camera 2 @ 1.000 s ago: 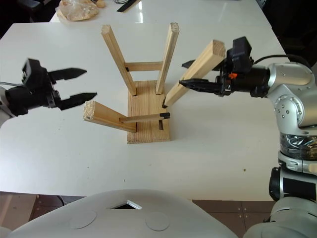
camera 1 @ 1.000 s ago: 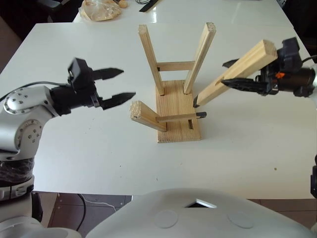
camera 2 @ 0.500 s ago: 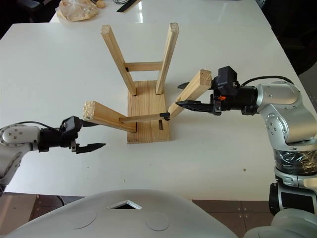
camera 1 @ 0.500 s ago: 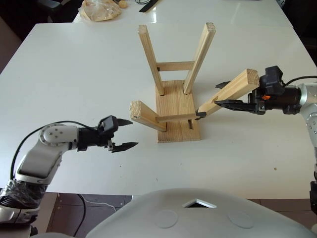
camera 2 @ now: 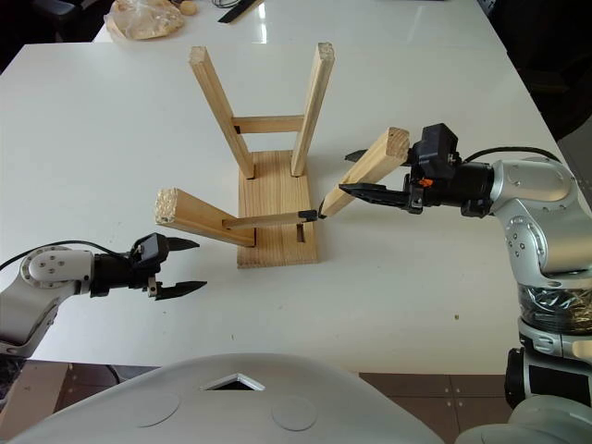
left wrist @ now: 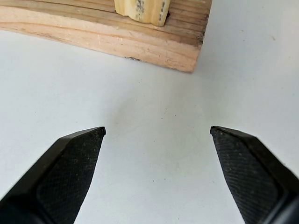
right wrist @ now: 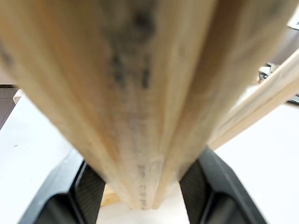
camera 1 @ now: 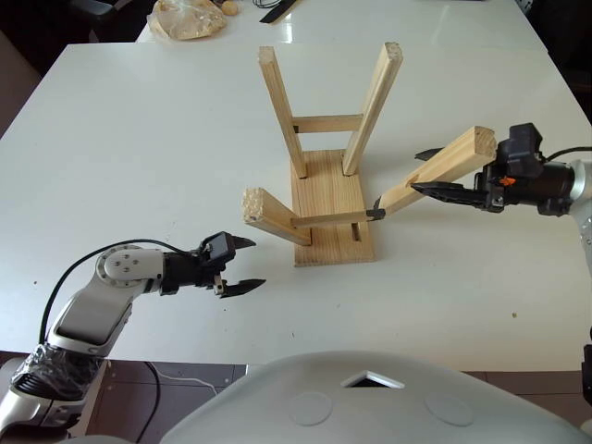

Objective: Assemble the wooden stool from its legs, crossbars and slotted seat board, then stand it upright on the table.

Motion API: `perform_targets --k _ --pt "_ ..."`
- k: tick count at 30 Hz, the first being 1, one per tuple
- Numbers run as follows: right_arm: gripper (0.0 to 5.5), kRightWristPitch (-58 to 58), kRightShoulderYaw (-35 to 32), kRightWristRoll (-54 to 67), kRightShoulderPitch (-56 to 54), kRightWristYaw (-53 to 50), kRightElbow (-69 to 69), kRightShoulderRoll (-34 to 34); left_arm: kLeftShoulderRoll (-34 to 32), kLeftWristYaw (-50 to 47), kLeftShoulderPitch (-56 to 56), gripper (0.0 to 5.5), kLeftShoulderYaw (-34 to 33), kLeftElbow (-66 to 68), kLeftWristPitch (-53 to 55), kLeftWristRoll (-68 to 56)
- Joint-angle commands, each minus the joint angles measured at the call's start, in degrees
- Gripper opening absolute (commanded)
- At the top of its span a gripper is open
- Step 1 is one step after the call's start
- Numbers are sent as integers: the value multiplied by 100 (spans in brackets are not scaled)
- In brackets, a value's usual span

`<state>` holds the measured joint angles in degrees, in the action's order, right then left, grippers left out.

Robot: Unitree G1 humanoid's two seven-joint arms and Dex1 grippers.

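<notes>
Right gripper is clamped on a wooden leg, slanted above the white table, its lower end at the tip of a crossbar over the slotted seat board. Left gripper is low near the front edge, fingers apart, holding nothing. Three upright legs stand on the board. A crinkled bag sits at the far edge, with dark floor beyond.

Pale wooden seat board lies flat mid-frame; upright legs with crossbar stand on it; third leg tilts left, fourth leg slants right
</notes>
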<state>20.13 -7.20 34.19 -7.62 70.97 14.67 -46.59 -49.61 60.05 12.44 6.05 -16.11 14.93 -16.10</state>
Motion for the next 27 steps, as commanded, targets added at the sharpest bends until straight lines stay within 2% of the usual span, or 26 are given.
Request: perform_targets --k 1,11,17,27 --pt "202 -34 67 -2 425 23 260 21 -15 -7 -62 418 -42 74 -63 87" --pt "201 364 159 472 897 -374 1134 286 15 -188 -328 418 -51 334 -150 352" --pt "201 138 -78 241 983 -372 886 156 7 -230 -286 418 -80 401 -226 476" --pt "201 -877 -160 -607 2004 49 -22 -300 -14 -313 -191 418 -154 447 -271 586"
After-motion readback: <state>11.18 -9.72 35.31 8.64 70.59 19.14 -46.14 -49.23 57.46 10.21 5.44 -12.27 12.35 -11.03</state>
